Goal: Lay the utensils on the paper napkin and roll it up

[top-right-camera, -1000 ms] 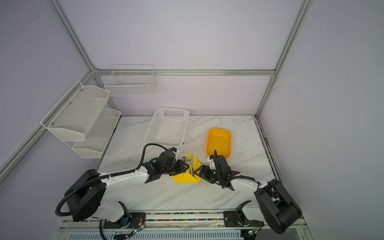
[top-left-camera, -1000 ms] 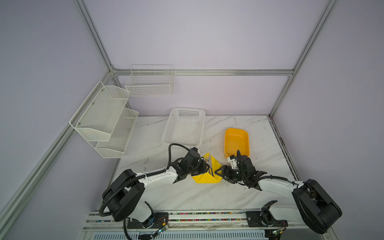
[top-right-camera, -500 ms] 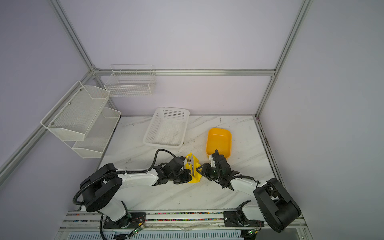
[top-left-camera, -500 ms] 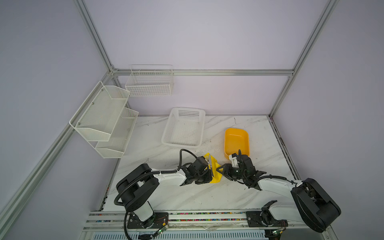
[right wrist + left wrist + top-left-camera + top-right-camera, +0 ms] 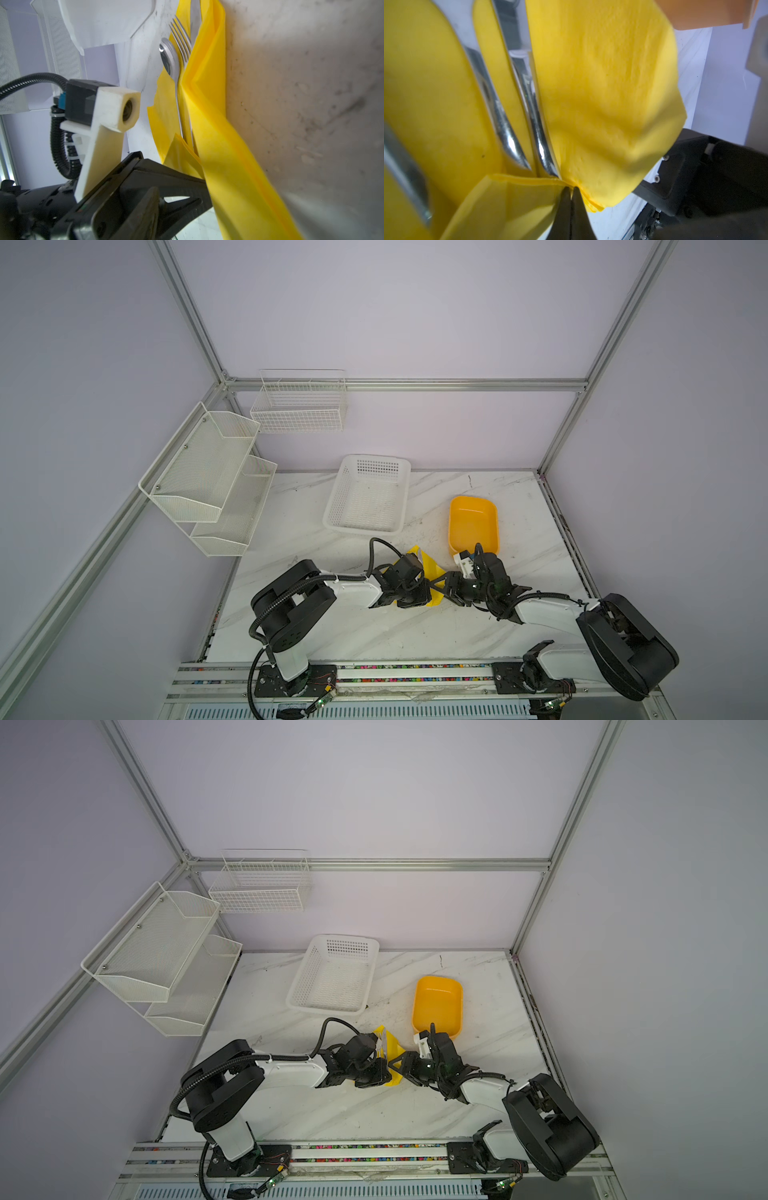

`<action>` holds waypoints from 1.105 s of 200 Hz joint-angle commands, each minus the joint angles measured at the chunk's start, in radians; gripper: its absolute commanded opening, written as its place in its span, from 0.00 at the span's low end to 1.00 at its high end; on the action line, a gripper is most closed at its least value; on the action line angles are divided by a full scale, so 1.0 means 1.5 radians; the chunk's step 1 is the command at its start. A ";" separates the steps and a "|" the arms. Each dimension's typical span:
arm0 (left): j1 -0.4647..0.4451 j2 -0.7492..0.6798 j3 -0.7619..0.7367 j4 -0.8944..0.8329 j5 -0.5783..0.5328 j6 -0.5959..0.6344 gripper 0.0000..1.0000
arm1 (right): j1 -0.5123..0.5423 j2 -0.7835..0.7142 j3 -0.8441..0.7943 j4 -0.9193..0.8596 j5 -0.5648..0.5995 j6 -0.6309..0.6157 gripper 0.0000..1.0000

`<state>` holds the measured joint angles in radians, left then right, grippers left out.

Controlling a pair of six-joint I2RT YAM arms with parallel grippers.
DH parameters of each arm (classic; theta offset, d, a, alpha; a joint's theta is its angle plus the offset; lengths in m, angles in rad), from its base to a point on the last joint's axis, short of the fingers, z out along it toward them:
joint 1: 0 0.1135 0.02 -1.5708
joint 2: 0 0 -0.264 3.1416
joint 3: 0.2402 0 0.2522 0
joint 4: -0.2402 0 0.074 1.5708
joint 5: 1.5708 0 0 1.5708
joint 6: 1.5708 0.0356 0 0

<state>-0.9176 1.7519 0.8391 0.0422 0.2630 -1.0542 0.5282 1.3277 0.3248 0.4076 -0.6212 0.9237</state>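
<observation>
The yellow paper napkin (image 5: 430, 566) (image 5: 390, 1048) lies wide and partly hidden under my left gripper at the table's front middle. In the right wrist view, a spoon (image 5: 169, 56) and a fork (image 5: 182, 43) lie inside the napkin (image 5: 207, 93), with its near edge folded over the handles and one side lifted. The left wrist view shows the shiny handles of the utensils (image 5: 506, 128) on the napkin (image 5: 602, 93). My left gripper (image 5: 571, 190) (image 5: 429, 598) is shut on the napkin's near edge. My right gripper (image 5: 441, 587) faces it with its fingers apart. The lifted flap rests against it, and one finger is hidden.
A white perforated basket (image 5: 368, 493) stands behind the napkin. An orange-yellow tub (image 5: 473, 522) sits just behind my right gripper. White mesh shelves (image 5: 208, 472) and a wire basket (image 5: 299, 406) hang on the left and back walls.
My left gripper has shut on the napkin and moved down. The napkin is still wide, but my left gripper now hides more of it. My right gripper has stayed in place and its fingers have narrowed a little.
</observation>
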 commanded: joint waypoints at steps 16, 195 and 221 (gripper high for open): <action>-0.002 0.010 0.044 0.019 0.012 -0.005 0.00 | -0.002 0.004 -0.007 0.022 0.005 0.001 0.49; 0.025 -0.198 -0.106 0.031 -0.142 -0.071 0.09 | 0.006 0.027 0.052 0.057 -0.014 -0.054 0.15; 0.032 -0.211 -0.120 0.037 -0.141 -0.076 0.10 | 0.016 0.054 0.064 0.051 -0.008 -0.057 0.22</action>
<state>-0.8799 1.4624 0.7105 0.0875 0.0799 -1.1454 0.5358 1.3781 0.3939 0.4973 -0.6277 0.8627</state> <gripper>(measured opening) 0.095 0.213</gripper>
